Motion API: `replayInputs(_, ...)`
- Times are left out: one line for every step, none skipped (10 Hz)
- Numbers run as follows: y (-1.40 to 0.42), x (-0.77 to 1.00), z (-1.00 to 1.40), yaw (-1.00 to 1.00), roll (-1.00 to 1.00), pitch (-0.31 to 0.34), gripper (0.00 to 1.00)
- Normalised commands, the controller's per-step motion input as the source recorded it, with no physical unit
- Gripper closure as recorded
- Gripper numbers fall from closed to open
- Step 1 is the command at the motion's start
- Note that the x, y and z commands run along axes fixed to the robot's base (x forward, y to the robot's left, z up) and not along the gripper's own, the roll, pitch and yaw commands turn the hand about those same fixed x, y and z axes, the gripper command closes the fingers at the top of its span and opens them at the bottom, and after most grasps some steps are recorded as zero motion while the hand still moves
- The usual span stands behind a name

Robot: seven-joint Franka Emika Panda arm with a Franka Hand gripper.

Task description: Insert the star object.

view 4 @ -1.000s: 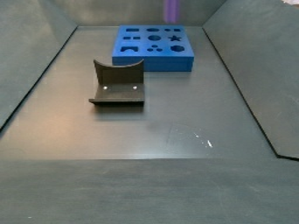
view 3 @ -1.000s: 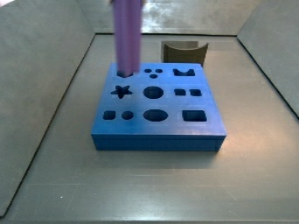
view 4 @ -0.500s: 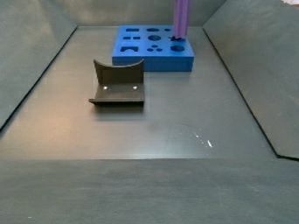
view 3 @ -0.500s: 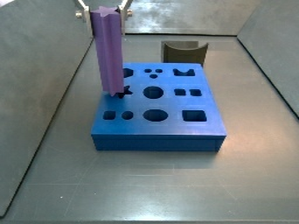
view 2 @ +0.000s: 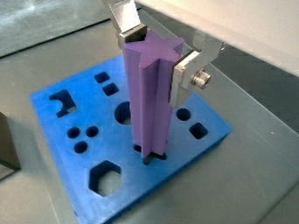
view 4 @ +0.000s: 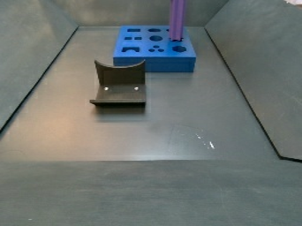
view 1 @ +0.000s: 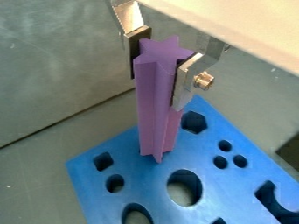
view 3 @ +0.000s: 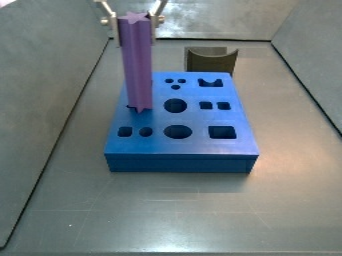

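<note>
My hand [view 1: 156, 54] is pinching the top end of the star object [view 1: 156, 103], silver fingers [view 1: 191, 77] flat on opposite ridged sides, the piece hanging upright below. Rigid, light plastic by the look, probably slick on the ridges, so a high grip across the flanks suits it. Its lower end meets the blue block [view 2: 82, 114] at the star hole.
</note>
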Motion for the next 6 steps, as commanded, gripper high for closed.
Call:
replayInputs(0.15,0.0,-0.89,-0.01,0.0,-0.037,1.0)
replayInputs(0.03,-0.18,-0.62,0.12,-0.05,-0.097,1.0)
replayInputs(0.0,-0.24,-0.3,0.19,-0.17,-0.093,1.0)
replayInputs(0.0,-0.34,-0.25,0.12,-0.17,-0.084,1.0)
replayInputs(0.0,-0.39,-0.19,0.08,-0.14,-0.066,1.0)
replayInputs(-0.01,-0.14,-0.29,0.07,-0.15,-0.061,1.0)
